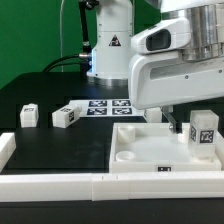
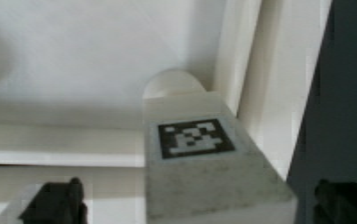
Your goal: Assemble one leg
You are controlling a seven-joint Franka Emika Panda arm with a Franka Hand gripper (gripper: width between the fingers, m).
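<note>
A white leg with a black-and-white tag stands on the large white panel near its corner at the exterior view's right. In the wrist view this leg lies between my two dark fingers, with a gap on each side. My gripper is open and straddles the leg without touching it. In the exterior view the arm's body hides most of the gripper; one dark finger shows just beside the leg. Two more legs lie on the black table at the exterior view's left.
The marker board lies behind the panel, in front of the robot's base. A low white wall runs along the front edge of the table. The panel's raised rim runs close beside the leg.
</note>
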